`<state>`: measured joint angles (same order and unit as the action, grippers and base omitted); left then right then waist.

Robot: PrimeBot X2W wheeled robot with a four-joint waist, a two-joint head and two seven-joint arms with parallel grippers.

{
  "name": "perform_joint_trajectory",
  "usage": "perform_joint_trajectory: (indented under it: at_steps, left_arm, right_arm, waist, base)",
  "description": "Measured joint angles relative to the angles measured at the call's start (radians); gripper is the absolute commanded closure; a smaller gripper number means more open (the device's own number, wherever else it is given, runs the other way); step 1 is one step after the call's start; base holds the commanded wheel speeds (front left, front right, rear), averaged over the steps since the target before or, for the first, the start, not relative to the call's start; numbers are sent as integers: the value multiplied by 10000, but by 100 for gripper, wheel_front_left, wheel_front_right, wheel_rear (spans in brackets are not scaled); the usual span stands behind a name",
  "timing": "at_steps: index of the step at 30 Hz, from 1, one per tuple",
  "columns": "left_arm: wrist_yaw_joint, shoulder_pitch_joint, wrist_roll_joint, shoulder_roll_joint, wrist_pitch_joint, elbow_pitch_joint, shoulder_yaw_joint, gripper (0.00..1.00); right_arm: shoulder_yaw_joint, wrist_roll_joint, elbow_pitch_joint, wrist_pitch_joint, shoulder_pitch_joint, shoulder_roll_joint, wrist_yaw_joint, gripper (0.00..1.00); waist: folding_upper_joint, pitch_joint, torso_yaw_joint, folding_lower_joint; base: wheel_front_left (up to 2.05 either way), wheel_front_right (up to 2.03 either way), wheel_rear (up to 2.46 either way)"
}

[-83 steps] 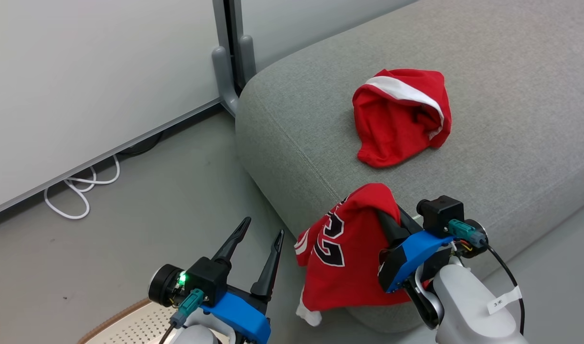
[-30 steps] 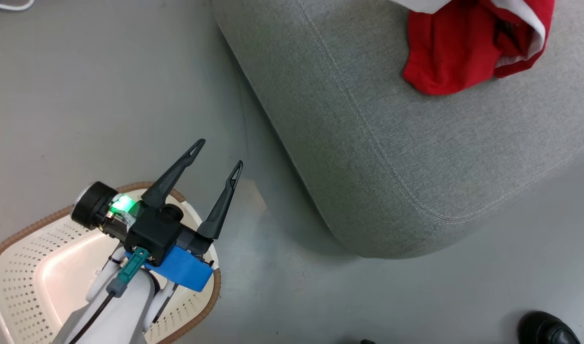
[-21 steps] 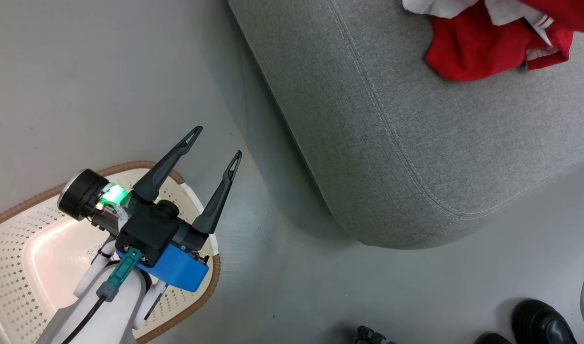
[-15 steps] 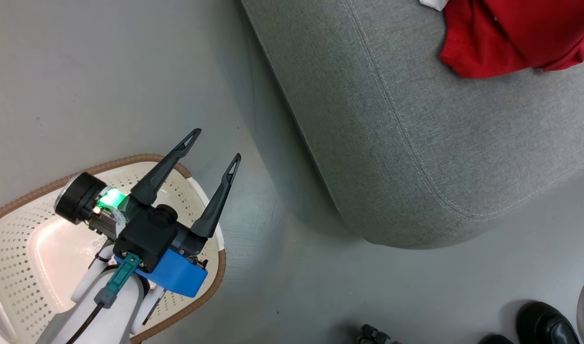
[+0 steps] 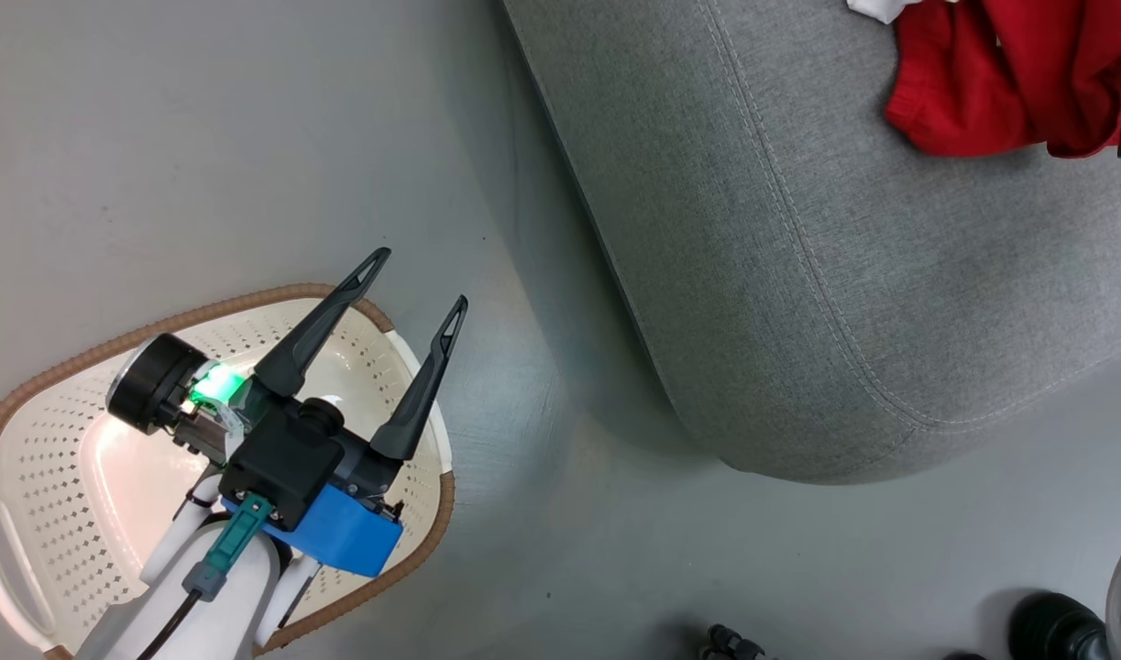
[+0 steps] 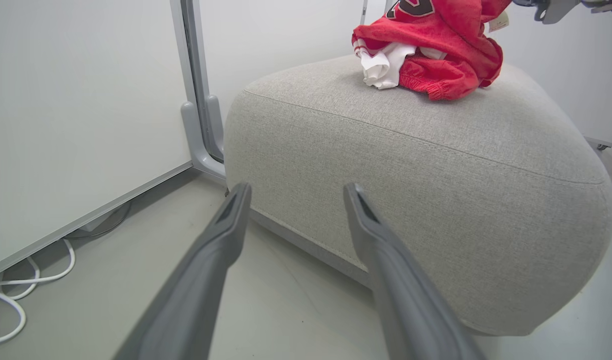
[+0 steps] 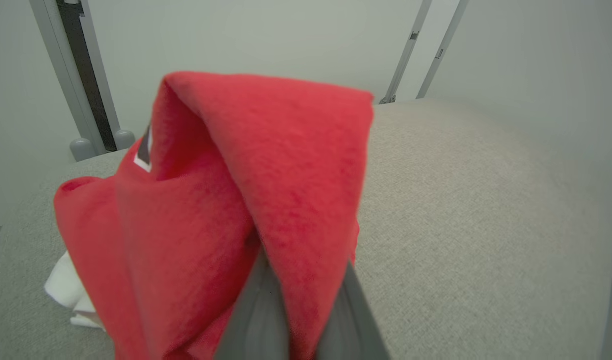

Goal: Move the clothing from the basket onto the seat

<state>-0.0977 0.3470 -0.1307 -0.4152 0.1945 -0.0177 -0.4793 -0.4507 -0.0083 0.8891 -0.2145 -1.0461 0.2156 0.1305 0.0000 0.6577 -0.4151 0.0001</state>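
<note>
Right gripper (image 7: 300, 300): fingers pinched tight on a fold of the red jersey (image 7: 265, 165). The jersey hangs over the seat (image 5: 798, 275) top, its lower folds meeting the red pile (image 6: 436, 75) w/ the white piece (image 6: 383, 67), well back from the seat's rounded corner. Can't tell how much of its weight is down yet.

Left gripper (image 5: 420, 277): fingers spread wide, holding nothing, above the basket (image 5: 28, 477) on the floor off that corner. The basket floor has no cloth where it shows; the arm hides the rest.

Step in hand, as I read it: set the jersey down. To do it well:
- Lower till most of the cloth rests on the cushion.
- Keep the drop inboard, away from the seat edges, so nothing slides to the floor.
- Open the fingers fully, then pull up & back so the fabric doesn't snag.
</note>
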Motion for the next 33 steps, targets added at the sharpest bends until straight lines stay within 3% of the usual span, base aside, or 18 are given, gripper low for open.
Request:
perform_joint_trajectory:
  at_steps: [4,6,8,9,17,33]
  left_arm:
    - [33,17,-31,73,96,88,-52,0]
    - [44,31,-77,113,140,163,-86,0]
    - [44,38,-94,159,192,240,-127,0]
    - [44,48,-104,186,221,299,-144,0]
    - [46,84,-305,594,545,932,-249,0]
    - [-88,-564,-878,2161,671,2169,148,0]
  right_arm:
    - [-61,-90,161,-155,-45,-23,0,96]
    - [-59,-228,163,-213,-45,-6,0,56]
    - [-73,-259,209,-261,-56,40,0,5]
    - [-69,-257,282,-261,-72,71,0,0]
    - [268,-439,249,-426,339,151,0,0]
    - [863,209,-31,-468,2097,238,0,0]
  waist:
    - [0,-78,35,0]
    - [0,-152,50,0]
    - [0,-226,70,0]
    - [0,-265,83,0]
    - [0,-860,194,0]
    - [0,-3004,705,-3]
  base:
    - [0,0,0]
    - [0,0,0]
    - [0,0,0]
    - [0,0,0]
    - [0,0,0]
    - [0,0,0]
